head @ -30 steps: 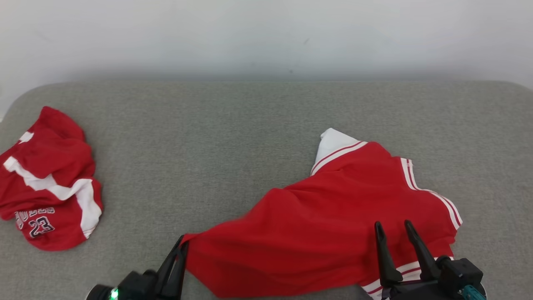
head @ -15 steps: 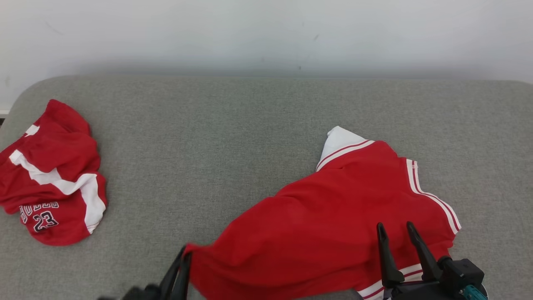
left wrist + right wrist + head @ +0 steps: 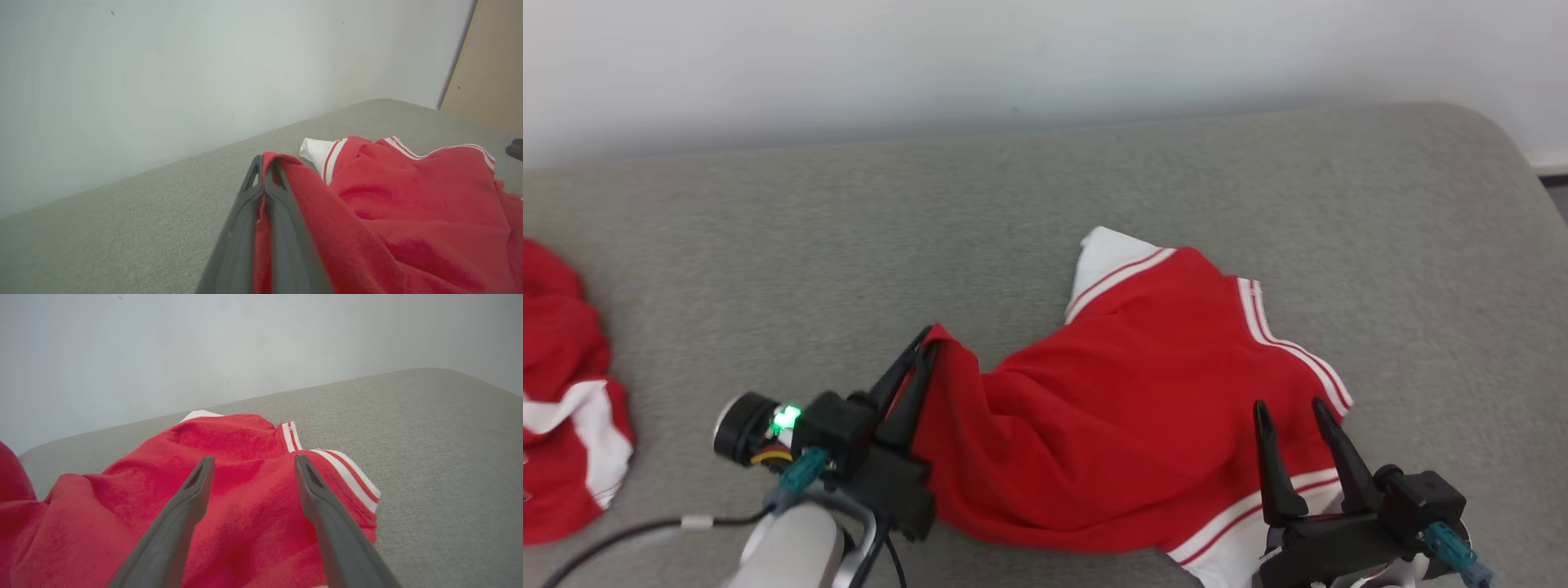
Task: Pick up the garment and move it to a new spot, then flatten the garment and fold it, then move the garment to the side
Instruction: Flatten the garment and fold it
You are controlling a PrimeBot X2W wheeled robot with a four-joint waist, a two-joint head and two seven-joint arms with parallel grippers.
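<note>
Nearest the robot, on the grey fabric-covered desk [image 3: 849, 245], the fingers of the left gripper [image 3: 925, 341] are pinching tight on a lifted corner of the red garment [image 3: 1143, 392], while those of the right gripper [image 3: 1289, 404] are standing wide apart over its striped hem, holding nothing. Farther left, another red jersey [image 3: 564, 425] is lying crumpled. Behind, a pale wall [image 3: 931, 57] is rising.

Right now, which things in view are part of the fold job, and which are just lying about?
In the job:
- red garment, one corner pinched in the shut left gripper
- right gripper, open, poised above the garment's striped end

Just lying about:
- second red garment, crumpled at the left edge
- grey padded surface under both, and the pale wall behind
</note>
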